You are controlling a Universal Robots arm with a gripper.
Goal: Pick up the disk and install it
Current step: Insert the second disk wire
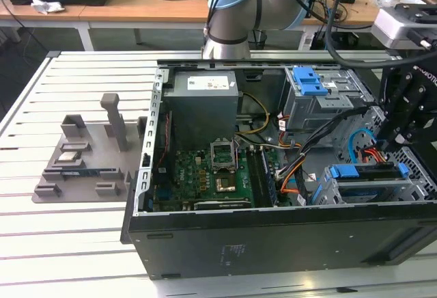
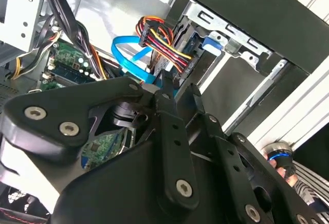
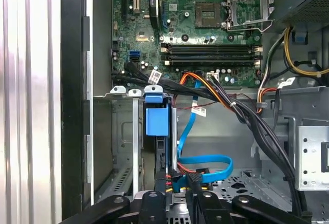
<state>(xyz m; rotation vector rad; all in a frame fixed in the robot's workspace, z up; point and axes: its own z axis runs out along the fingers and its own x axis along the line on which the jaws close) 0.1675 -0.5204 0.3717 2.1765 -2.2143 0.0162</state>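
**Disk in its bay, my gripper at its cabled end**

The slatted table (image 1: 82, 243) carries the open computer case (image 1: 273, 243), which takes up the middle and right of the exterior view. In that view's lower right, just inside the case's near wall, stands the grey drive cage (image 1: 322, 190).

The disk (image 1: 362, 173) lies in this cage with its blue bracket along the top. In the first wrist view it sits edge-on in a cage slot (image 3: 160, 154), bracket tab outward. By my reading the pick-up is done and the disk is in, or all but in, its place; I cannot confirm that it is fully latched.

My gripper (image 1: 399, 137) hangs at the right edge, over the disk's end. I cannot tell whether it is clenched or released.

A blue cable (image 3: 205, 160) and a red, yellow and black bundle (image 2: 164, 47) run to that same end.
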